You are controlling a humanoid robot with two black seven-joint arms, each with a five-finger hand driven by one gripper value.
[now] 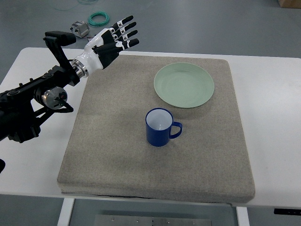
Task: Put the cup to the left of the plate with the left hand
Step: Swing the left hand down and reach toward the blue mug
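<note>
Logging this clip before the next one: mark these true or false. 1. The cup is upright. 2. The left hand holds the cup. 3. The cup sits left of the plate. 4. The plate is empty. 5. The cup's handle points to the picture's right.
1. True: the cup stands upright on the mat.
2. False: the left hand is open, far from the cup.
3. False: it is in front of the plate, nearer the camera.
4. True.
5. True.

Worktop point(268, 117): white, rounded far-left corner.
Mat point(117, 155): grey-beige pad covering the worktop's middle.
Floor point(197, 23): smooth grey.
Floor clutter: green cable coil point(99, 19), small grey device point(79, 28) beyond the far-left corner.
Light: even, soft shadows.
</note>
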